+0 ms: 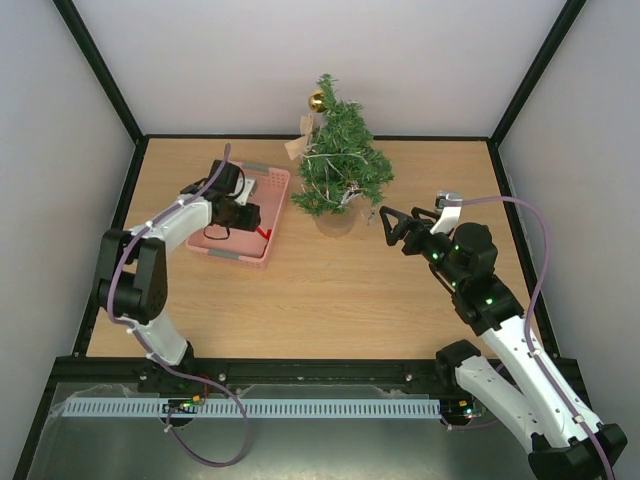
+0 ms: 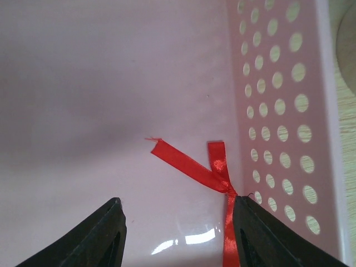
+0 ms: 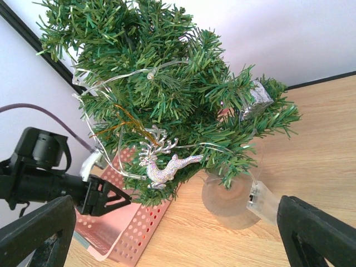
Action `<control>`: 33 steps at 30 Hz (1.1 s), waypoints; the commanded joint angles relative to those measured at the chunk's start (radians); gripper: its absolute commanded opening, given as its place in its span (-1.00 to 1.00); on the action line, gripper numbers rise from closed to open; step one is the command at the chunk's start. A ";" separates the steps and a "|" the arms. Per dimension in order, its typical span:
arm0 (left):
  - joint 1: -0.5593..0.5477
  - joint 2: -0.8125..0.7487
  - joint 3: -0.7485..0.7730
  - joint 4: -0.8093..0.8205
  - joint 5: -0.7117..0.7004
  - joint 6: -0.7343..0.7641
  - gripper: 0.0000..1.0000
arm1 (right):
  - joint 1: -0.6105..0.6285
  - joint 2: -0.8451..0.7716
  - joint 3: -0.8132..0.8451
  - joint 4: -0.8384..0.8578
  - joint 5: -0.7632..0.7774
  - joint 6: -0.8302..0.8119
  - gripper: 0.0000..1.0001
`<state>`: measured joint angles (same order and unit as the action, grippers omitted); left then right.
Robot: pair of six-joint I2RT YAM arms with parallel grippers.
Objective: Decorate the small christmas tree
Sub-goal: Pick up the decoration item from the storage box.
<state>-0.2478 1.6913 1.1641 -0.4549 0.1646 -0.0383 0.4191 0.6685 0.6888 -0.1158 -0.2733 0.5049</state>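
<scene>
The small christmas tree [image 1: 340, 168] stands at the back middle of the table on a round pale base [image 3: 228, 203]. It carries a thin light string, a silver reindeer [image 3: 161, 167], a silver box ornament [image 3: 256, 101] and a gold ball [image 1: 316, 100]. My left gripper [image 1: 257, 226] is down inside the pink basket [image 1: 280, 185], open over a red ribbon [image 2: 192, 164]. The ribbon's tail runs along the inner face of the right finger [image 2: 267, 236], unpinched. My right gripper [image 1: 385, 227] stands open just right of the tree base, holding nothing.
A pale tag [image 1: 296, 148] hangs on the tree's left side. A clear battery box [image 3: 266, 201] on the light string lies by the base, close to my right finger. The basket's perforated wall [image 2: 278, 111] is just right of my left gripper. Black frame posts and white walls enclose the table.
</scene>
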 commanded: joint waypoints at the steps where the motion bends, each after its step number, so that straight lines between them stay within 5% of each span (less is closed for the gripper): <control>1: -0.021 0.043 0.002 0.026 0.036 -0.034 0.08 | -0.002 -0.015 -0.008 0.001 0.008 -0.008 0.94; 21: -0.037 0.221 -0.001 0.071 -0.094 -0.053 -0.26 | -0.002 -0.019 -0.027 0.047 -0.017 -0.001 0.91; 33: -0.043 0.253 0.087 -0.005 -0.169 -0.021 -0.70 | -0.002 -0.036 -0.034 0.047 -0.012 0.004 0.89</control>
<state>-0.2832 1.9270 1.2167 -0.3973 0.0395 -0.0654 0.4191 0.6502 0.6662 -0.0986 -0.2852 0.5056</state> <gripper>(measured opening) 0.169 0.947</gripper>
